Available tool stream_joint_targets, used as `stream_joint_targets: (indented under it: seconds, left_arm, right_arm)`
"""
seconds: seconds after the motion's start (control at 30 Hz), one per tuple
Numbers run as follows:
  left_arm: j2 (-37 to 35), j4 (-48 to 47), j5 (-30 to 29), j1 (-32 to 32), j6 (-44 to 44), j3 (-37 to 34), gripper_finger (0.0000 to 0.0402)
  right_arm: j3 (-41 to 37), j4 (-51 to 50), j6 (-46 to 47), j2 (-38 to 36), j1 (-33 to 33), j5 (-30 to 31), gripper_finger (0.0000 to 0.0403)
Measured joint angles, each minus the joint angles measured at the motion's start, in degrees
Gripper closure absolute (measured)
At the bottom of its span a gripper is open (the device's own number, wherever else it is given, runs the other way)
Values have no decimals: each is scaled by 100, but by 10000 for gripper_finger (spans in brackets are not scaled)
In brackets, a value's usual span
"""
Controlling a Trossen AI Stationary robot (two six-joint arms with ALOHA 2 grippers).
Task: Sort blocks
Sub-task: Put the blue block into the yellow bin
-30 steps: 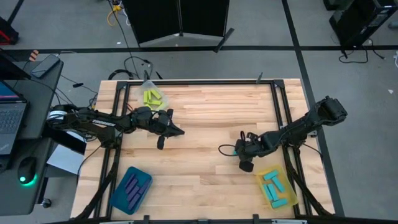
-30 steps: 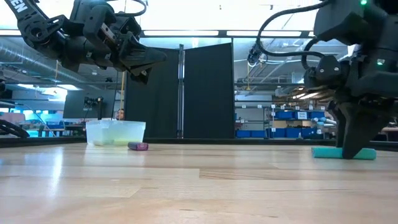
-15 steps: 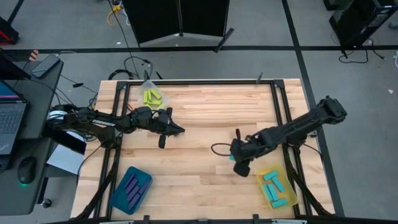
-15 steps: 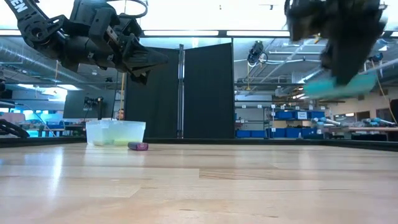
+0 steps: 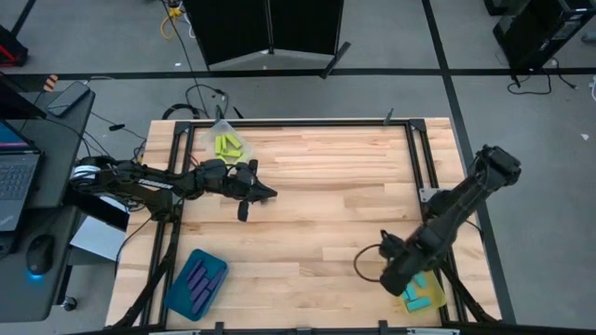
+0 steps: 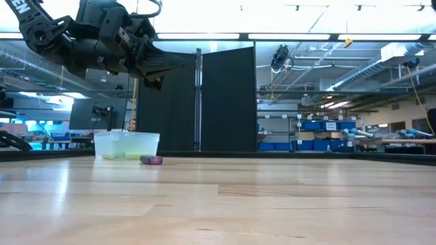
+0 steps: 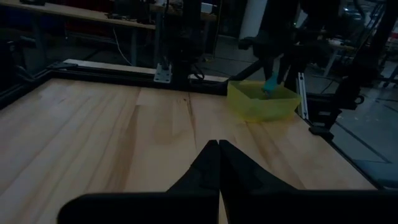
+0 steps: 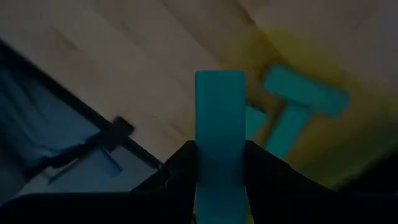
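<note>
Because cyan goes with cyan, the right gripper (image 5: 396,277) hangs over the yellow tray (image 5: 434,300), fingers clamped on a cyan oblong block (image 8: 219,134) above its kin (image 8: 305,90). Left gripper (image 5: 270,194) waits mid-worktop (image 5: 326,186), fingers closed, empty; one purple block (image 6: 151,160) remains unsorted.

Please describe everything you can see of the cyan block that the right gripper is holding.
The cyan oblong block looks smooth, matte and plain, with straight edges and a flat squared end. The right gripper is shut on it, its two dark fingers pressing the long sides while the free end sticks out forward. It hangs in the air above the yellow tray near the table's front right corner, where other cyan blocks already lie. It touches only the fingers.
</note>
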Motion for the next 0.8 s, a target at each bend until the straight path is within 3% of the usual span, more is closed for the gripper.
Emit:
stream_joint_targets:
  seconds: [0.13,0.37,0.57,0.8]
  left_arm:
    - [0,-3,0,0,7,0,396]
    - [0,33,-2,0,2,0,396]
    - [0,31,-2,0,-64,0,396]
    - [0,25,-2,0,-173,1,396]
  right_arm:
    - [-274,137,1063,-90,398,277,290]
    - [-1250,1242,2382,-90,867,169,290]
    - [-2027,2158,2639,-87,921,131,287]
    - [-1980,1955,2317,-117,919,-85,213]
